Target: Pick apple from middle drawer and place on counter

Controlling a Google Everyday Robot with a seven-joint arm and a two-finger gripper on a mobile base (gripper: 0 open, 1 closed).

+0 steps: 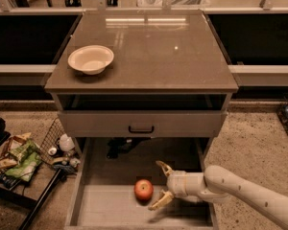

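The red apple point(143, 189) lies on the pale floor of the open middle drawer point(110, 210), near its centre. My gripper point(159, 185) reaches in from the right on a white arm. Its two tan fingers are spread open, one above and one below, just right of the apple and not touching it. The glossy grey-brown counter point(153, 51) tops the cabinet above.
A cream bowl point(90, 59) sits on the counter's left side. A grey drawer front with a black handle point(141, 129) hangs above the open drawer. A wire basket with snack bags and bottles point(33, 153) stands on the floor at the left.
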